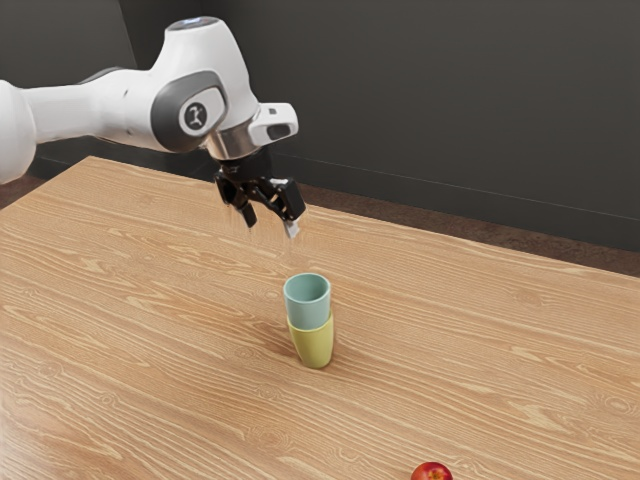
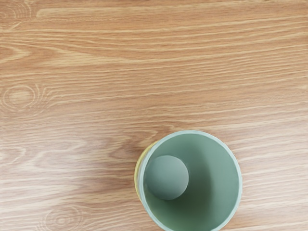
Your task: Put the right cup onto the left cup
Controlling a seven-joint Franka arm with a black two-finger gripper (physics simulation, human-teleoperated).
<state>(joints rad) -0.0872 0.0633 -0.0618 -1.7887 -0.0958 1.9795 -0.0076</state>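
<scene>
The teal cup sits upright in the yellow cup, its lower part down inside the yellow one and its whole rim standing above. The yellow cup stands on the desk, so the two make one upright stack. In the wrist view the teal cup's round mouth faces up toward the camera, with a thin strip of the yellow cup's rim peeping out along one side.

The end effector is open, its fingers spread apart with nothing between them. In the exterior view it hangs above the desk, higher than the stack and over to the exterior view's left of it, and a gap parts its tips from the teal rim. The arm comes in from the exterior view's left, above the desk's left edge.

The desk's far edge slants across the exterior view, well apart from the stack, with bare wood running between them. Bare wood also flanks the stack on both sides. An apple, red and partly cut off by the exterior view's lower border, lies near and to the exterior view's right, well apart from both cups. Beyond the far edge are a brown floor and a dark wall.
</scene>
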